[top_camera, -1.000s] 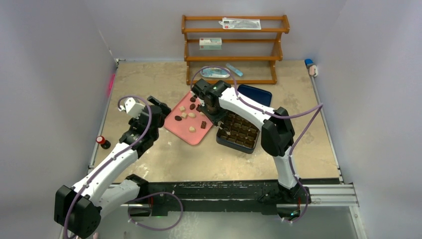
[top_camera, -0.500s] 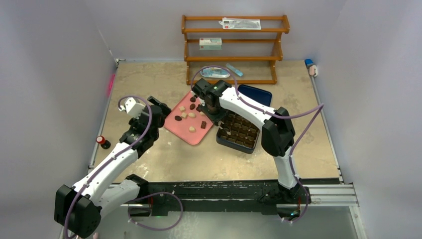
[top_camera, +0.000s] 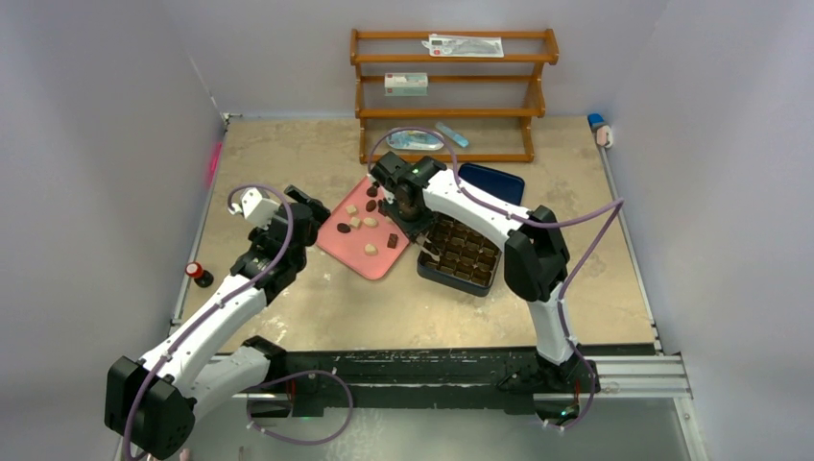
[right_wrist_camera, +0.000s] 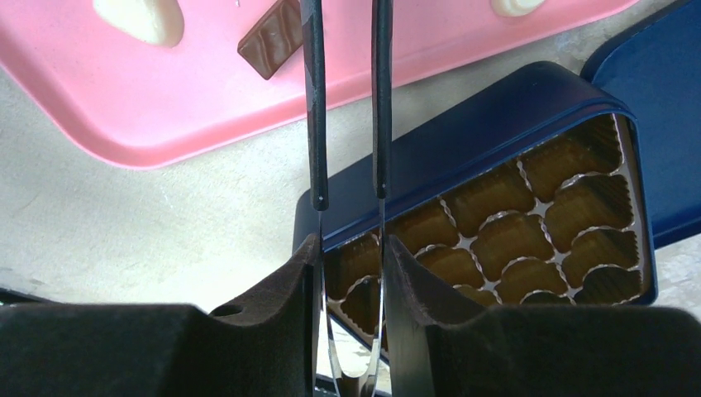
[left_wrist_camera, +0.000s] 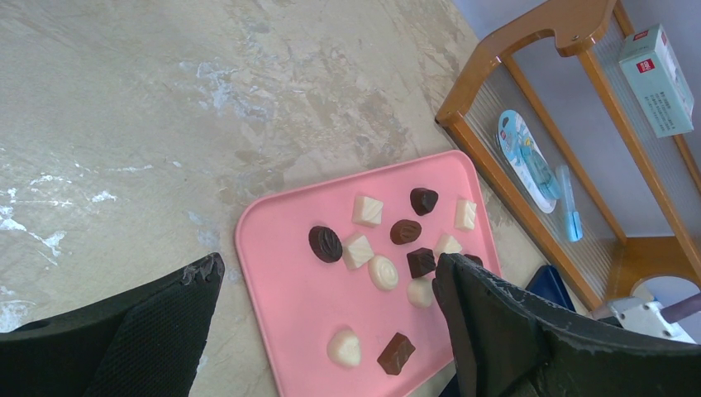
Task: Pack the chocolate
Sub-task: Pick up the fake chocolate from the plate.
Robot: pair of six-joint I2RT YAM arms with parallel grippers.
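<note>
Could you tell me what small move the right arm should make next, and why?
Probably shift the tweezers held in the right gripper sideways to straddle the brown bar-shaped chocolate on the pink tray. Nothing shows between the prongs in the wrist view, that piece lies just beside them, and the visible cells of the dark box are empty.

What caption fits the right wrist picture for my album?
Jaws of the right gripper clamp tweezers over the blue box, pointing toward chocolates on the pink tray.
</note>
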